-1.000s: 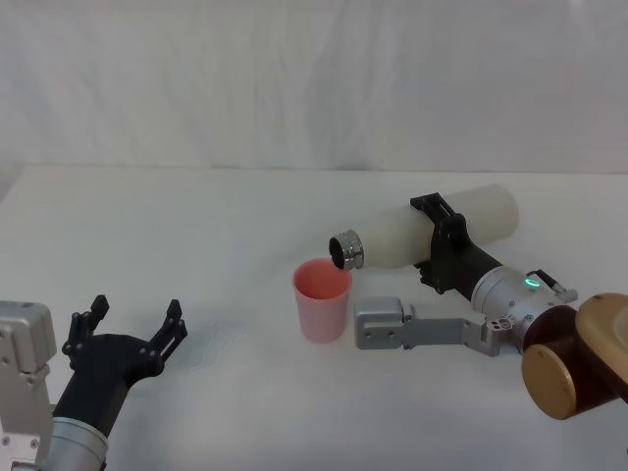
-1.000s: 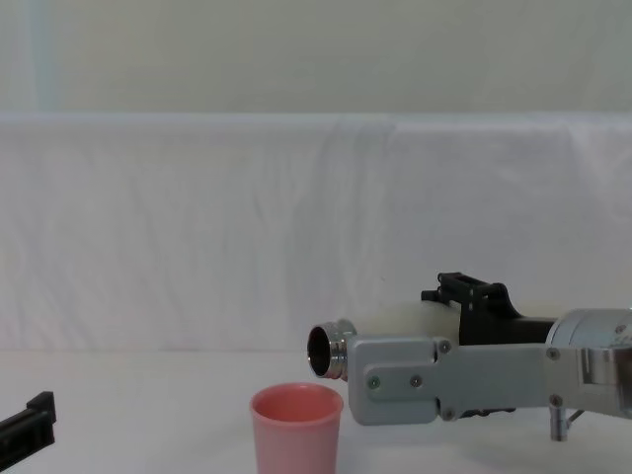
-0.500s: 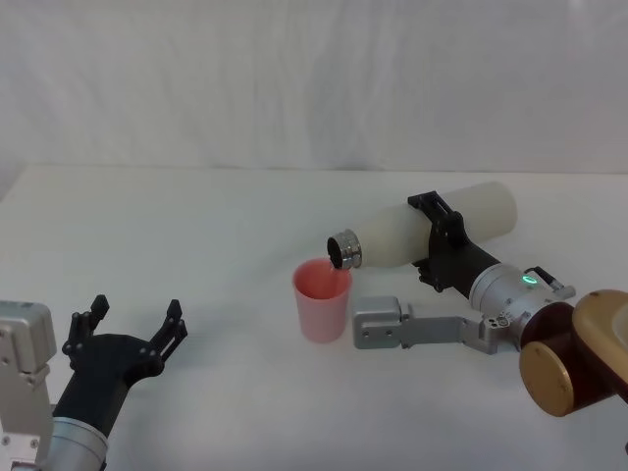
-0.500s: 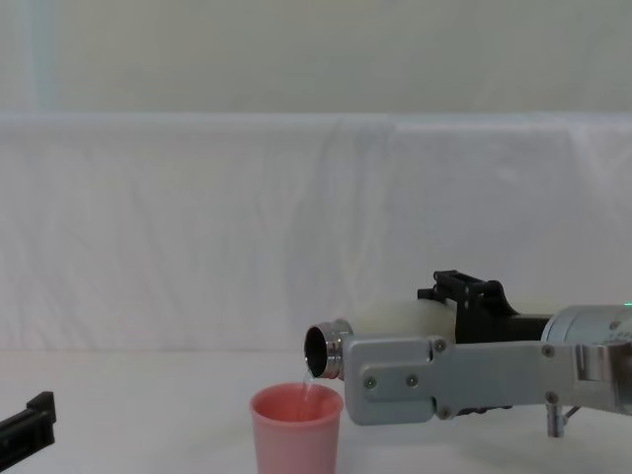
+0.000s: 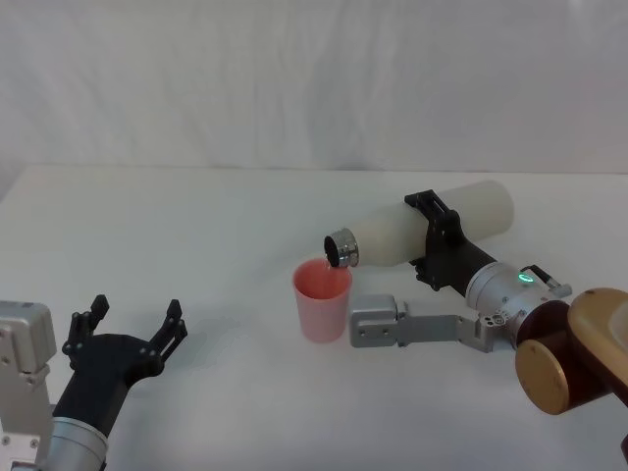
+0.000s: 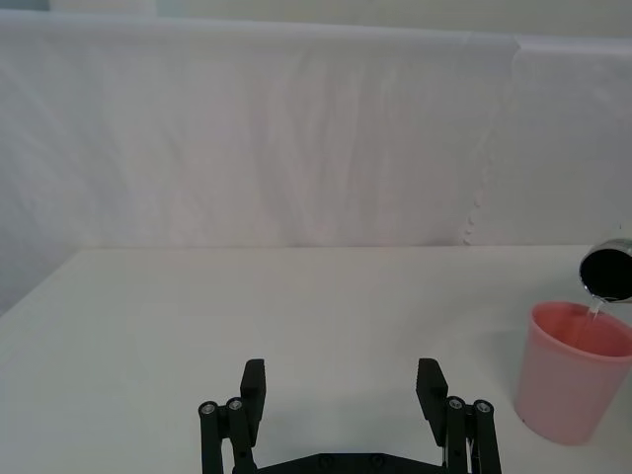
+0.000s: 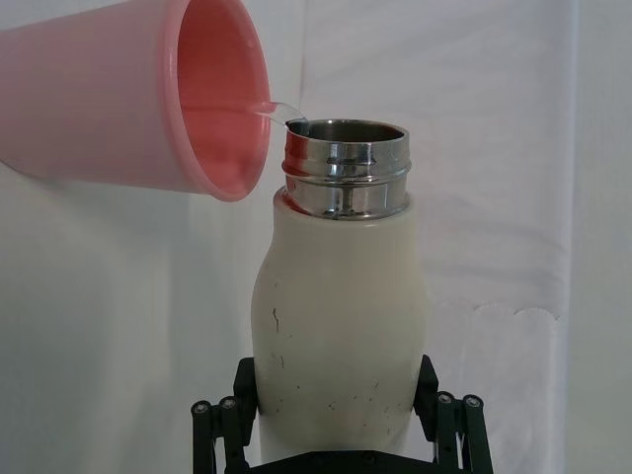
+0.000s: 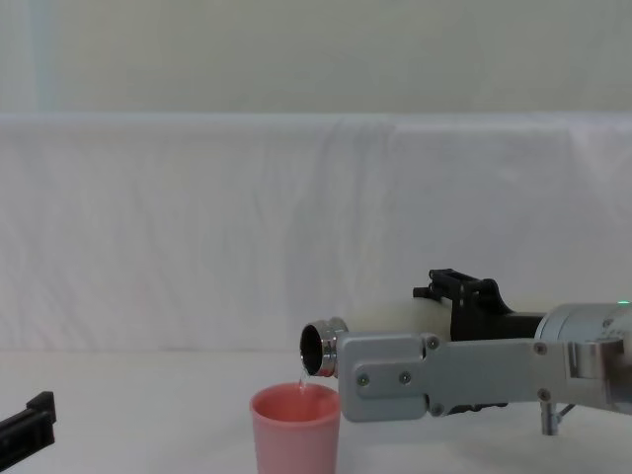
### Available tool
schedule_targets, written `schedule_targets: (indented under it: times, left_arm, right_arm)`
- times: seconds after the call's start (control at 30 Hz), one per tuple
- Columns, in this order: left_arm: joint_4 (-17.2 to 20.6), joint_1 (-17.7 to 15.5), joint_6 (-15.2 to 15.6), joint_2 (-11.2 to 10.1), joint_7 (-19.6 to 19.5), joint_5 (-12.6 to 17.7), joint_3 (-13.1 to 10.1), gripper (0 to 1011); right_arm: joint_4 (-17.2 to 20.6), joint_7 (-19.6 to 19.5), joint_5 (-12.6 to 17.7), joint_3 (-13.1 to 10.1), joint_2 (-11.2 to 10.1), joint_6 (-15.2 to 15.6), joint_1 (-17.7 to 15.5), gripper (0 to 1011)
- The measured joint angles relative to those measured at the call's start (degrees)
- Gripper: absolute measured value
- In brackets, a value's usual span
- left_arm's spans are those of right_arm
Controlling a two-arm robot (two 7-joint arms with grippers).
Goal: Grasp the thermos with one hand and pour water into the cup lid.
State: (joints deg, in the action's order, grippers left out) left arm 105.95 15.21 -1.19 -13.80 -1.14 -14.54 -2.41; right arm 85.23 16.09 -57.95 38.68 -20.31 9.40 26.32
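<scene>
A bare lab setup: white table (image 5: 216, 226) before a white cloth backdrop (image 5: 294, 78).

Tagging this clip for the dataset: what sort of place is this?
Likely a lab or staged test bench, not a home. A table draped in plain white cloth, a white sheet backdrop, and just two props: the thermos, tilted in the right gripper, pouring into the cup lid. The left gripper sits parked, open.
</scene>
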Motion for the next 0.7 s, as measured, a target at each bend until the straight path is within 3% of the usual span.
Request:
schedule_targets:
  times: [0.7]
  left_arm:
    - [0.0,0.0,0.0,0.0,0.0,0.0,0.0,1001]
  right_arm:
    - [0.19,0.27,0.08,0.05,-0.01,0.27,-0.08,952]
